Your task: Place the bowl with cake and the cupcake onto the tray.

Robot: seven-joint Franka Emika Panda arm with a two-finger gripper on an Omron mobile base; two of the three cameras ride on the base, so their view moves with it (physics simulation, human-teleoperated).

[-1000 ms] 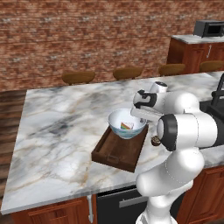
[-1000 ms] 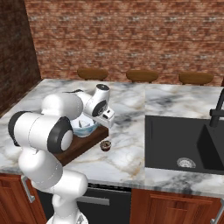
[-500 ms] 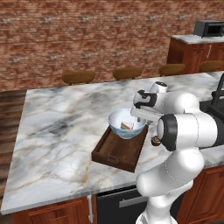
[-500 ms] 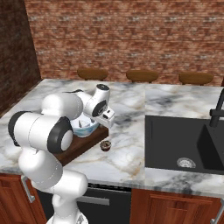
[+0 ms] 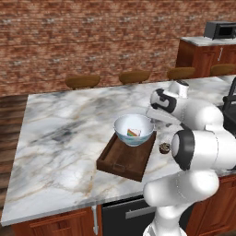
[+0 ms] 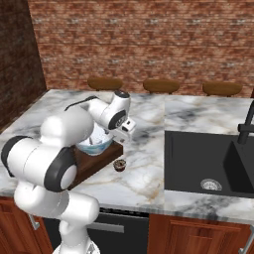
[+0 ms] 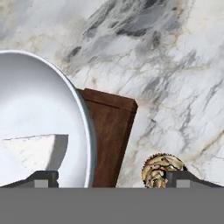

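Fingers [image 7: 109, 178] stand spread apart, one tip over the bowl with cake [image 5: 133, 129], the other beside the cupcake [image 5: 163, 147], gripping nothing. In the left base view the white arm bends forward from its elbow, wrist turned down just right of the bowl. That bowl sits on the far end of the tray [image 5: 120, 161], which lies slanted on the marble desk [image 5: 64, 143]. The cupcake rests on the desk just right of the tray.

Tabletop [image 5: 60, 138]: grey-veined white marble, black sink set in at the right.
Tray [image 5: 124, 159]: lies directly on the tabletop, near its front edge.
Cupcake [image 5: 163, 148]: on the marble, just beside the tray's right side.
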